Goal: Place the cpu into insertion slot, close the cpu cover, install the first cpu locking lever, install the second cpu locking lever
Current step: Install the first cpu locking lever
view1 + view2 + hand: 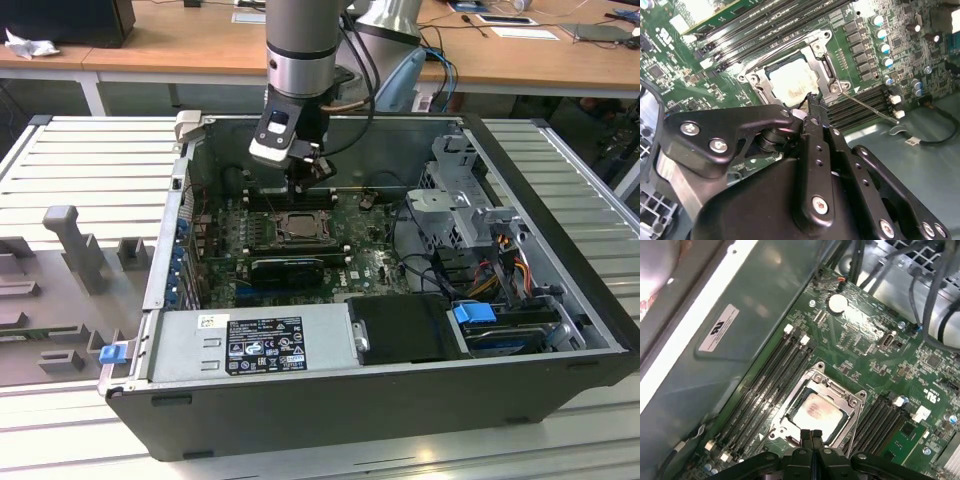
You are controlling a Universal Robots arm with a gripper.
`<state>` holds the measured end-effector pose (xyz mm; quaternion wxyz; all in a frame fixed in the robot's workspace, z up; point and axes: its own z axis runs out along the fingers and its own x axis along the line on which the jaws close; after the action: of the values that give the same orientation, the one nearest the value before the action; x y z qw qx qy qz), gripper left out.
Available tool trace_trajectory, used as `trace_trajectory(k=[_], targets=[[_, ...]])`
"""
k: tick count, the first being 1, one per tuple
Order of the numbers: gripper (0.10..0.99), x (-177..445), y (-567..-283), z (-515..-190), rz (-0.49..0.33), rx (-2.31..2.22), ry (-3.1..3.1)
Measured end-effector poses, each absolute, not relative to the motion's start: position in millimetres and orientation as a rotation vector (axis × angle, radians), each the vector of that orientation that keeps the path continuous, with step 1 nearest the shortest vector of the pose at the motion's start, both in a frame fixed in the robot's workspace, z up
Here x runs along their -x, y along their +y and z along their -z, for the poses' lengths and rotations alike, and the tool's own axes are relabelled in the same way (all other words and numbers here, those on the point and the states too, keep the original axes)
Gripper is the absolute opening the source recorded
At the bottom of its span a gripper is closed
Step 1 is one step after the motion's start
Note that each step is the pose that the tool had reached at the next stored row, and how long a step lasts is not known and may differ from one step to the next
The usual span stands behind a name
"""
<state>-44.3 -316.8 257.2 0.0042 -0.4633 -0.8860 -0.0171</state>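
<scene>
The cpu (815, 413) (791, 81) lies flat in the insertion slot (299, 228) on the green motherboard, its pale metal top showing. The cpu cover (836, 391) (822, 61) is down over it, framing the chip through its square window. A thin metal locking lever (869, 105) angles out from one socket corner across the memory slots. My gripper (811, 436) (811, 103) (302, 188) hangs just above the socket's edge with its fingers pressed together and nothing between them.
The motherboard sits inside an open black computer case (560, 215). Long black memory slots (767, 377) flank the socket on both sides. A power supply (250, 343) lies along the near side, and drive cages with cables (480, 230) are at the exterior view's right.
</scene>
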Motion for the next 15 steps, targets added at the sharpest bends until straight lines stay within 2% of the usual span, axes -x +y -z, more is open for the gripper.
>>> trace_trajectory(k=[15], targets=[[0.106,44.3,-316.8,-257.2,0.052,1.124,-2.920]])
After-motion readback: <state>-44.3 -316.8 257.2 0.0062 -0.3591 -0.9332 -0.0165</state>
